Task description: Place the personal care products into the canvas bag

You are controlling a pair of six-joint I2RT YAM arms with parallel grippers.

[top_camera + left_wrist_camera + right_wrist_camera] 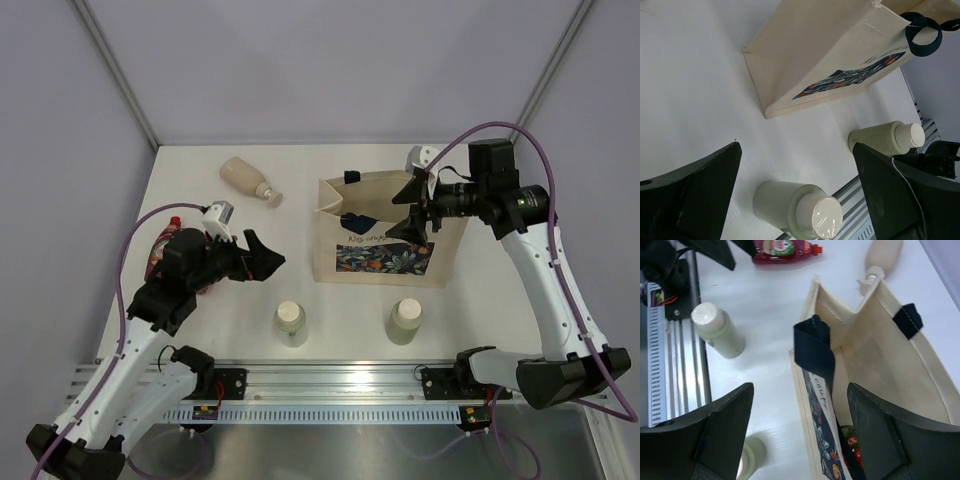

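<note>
You see a cream canvas bag (330,250) with dark blue handles (813,347). Its front has a dark blue panel (385,258) with orange, blue and green flowers. The pump bottle (243,177) is beige. The squeeze bottle (158,252) out on the table (350,310) is red. The left cylinder (291,324) and the right cylinder (405,322) are pale green with white caps (819,217). The table is white. The cables (497,124) are purple.

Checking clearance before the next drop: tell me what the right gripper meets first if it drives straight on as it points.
Probably the canvas bag: the open right gripper aims at its front rim, where a navy strap lies. Depth is unclear.
</note>
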